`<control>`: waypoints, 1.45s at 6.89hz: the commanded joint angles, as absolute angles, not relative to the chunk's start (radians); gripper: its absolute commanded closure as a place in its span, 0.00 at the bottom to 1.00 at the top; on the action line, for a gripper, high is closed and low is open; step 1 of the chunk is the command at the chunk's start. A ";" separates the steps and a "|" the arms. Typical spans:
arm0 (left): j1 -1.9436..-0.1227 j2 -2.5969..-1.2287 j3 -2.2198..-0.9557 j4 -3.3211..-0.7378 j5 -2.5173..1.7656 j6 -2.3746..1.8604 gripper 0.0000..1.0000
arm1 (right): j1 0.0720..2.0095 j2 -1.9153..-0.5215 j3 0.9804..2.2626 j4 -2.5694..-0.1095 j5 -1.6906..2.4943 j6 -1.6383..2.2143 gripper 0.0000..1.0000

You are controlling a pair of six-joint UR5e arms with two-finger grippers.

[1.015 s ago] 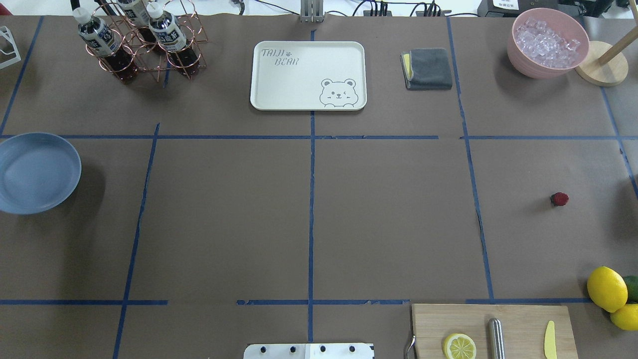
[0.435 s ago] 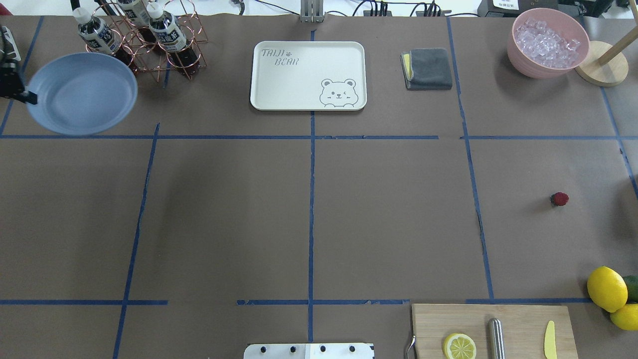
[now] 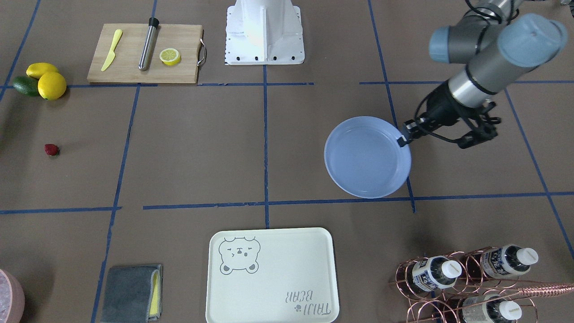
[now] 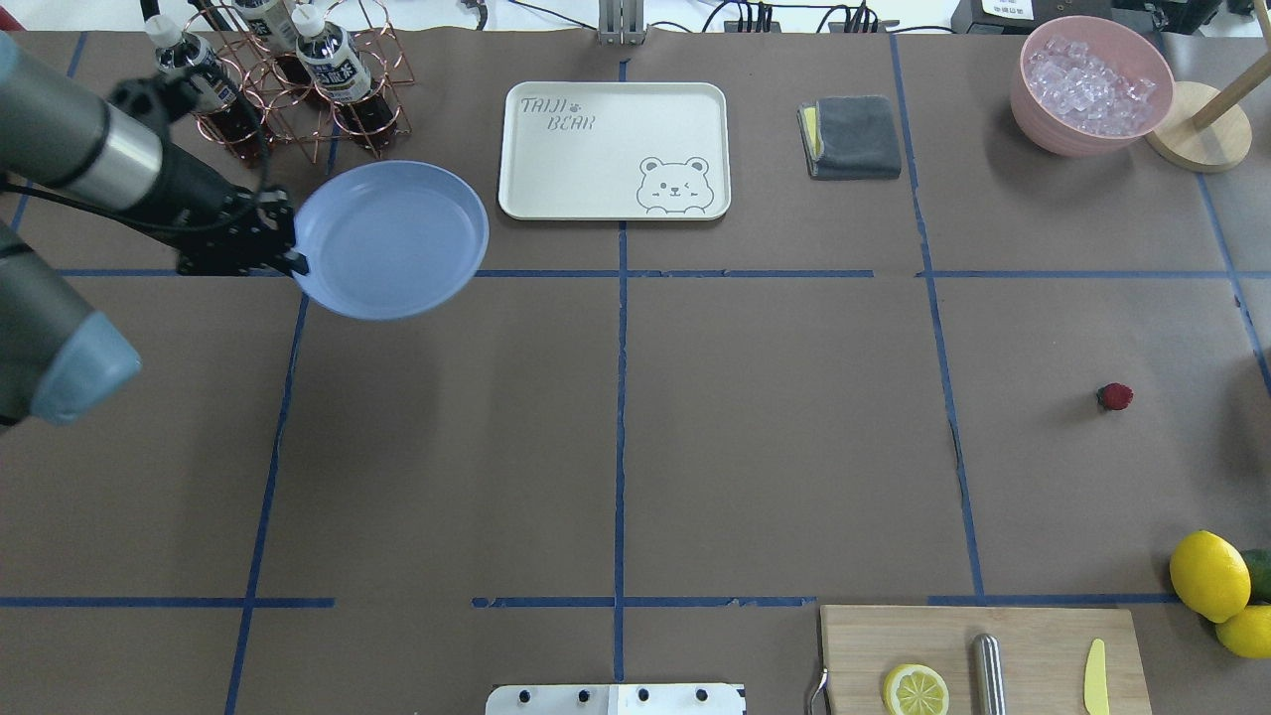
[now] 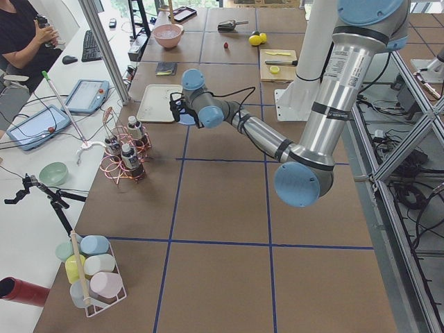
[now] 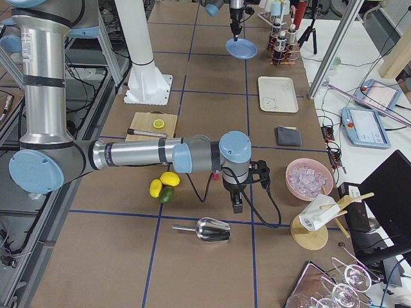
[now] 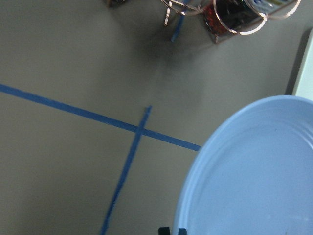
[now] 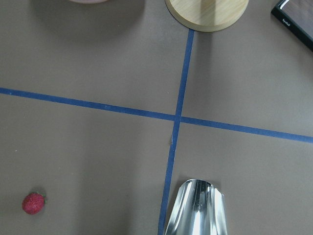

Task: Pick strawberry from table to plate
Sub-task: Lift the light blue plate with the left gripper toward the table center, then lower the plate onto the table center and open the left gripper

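Note:
The strawberry (image 4: 1114, 396) is a small dark red berry lying alone on the table (image 4: 775, 447) at the right; it also shows in the front view (image 3: 51, 149) and low left in the right wrist view (image 8: 33, 203). My left gripper (image 4: 296, 262) is shut on the rim of the pale blue plate (image 4: 392, 238), holding it just in front of the bottle rack; the plate (image 3: 365, 157) is empty. In the left wrist view the plate (image 7: 254, 171) fills the lower right. My right gripper (image 6: 236, 204) points down near the lemons; it is open.
A cream bear-print tray (image 4: 614, 149) lies just right of the plate. A copper bottle rack (image 4: 288, 79) stands behind the left arm. The cutting board (image 4: 983, 660), lemons (image 4: 1208, 574), a pink ice bowl (image 4: 1090, 84), a grey cloth (image 4: 852, 136) and a metal scoop (image 8: 198, 208) sit on the right.
The plate left the table's left edge, went to the back left, then rightward to beside the tray. The left arm has come into the overhead view. The strawberry has not moved.

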State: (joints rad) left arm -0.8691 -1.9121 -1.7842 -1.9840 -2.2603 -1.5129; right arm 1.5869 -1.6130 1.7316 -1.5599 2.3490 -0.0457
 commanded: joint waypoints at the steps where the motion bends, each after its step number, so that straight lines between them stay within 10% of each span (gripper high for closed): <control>1: -0.633 -2.015 -1.770 -2.036 -2.084 -1.801 1.00 | 1.579 -1.612 1.732 -1.560 2.353 -0.034 0.00; 9: -0.406 -2.066 -1.686 -2.042 -1.844 -1.911 1.00 | 1.577 -1.612 1.738 -1.560 2.413 -0.012 0.00; 10: -0.408 -2.065 -1.686 -2.042 -1.844 -1.911 0.54 | 1.577 -1.612 1.738 -1.560 2.422 -0.012 0.00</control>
